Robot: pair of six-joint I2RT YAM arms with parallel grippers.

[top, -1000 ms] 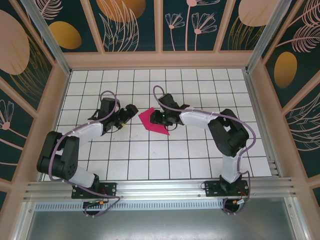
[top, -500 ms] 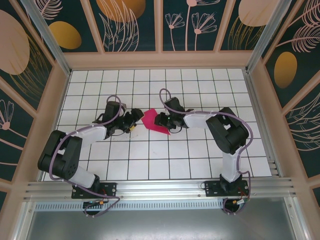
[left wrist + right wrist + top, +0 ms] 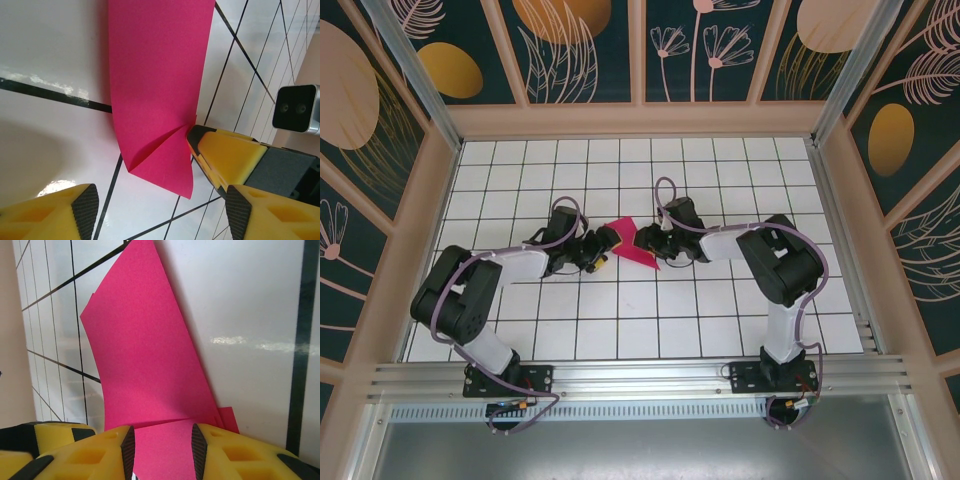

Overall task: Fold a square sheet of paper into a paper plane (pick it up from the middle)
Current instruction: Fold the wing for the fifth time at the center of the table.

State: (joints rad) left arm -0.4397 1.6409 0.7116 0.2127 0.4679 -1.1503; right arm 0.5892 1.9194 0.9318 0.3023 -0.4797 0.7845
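Note:
The magenta-pink sheet of paper, folded with a crease into a pointed shape, sits mid-table between both grippers. My right gripper is part open over its right end: the paper spans the gap between both pads and curves up off the tiles. My left gripper is open just left of the sheet. In the left wrist view the paper's folded corner hangs just ahead of my open left gripper, nothing between its pads. A yellow finger of the right gripper touches the paper's edge.
White gridded table with wooden walls on three sides. Both arms reach inward and nearly meet at the middle. The right wrist's camera sits close beside my left gripper.
The left gripper has moved right up to the paper and its jaws have narrowed. The right gripper shifted slightly right with the paper, which now looks narrower from above.

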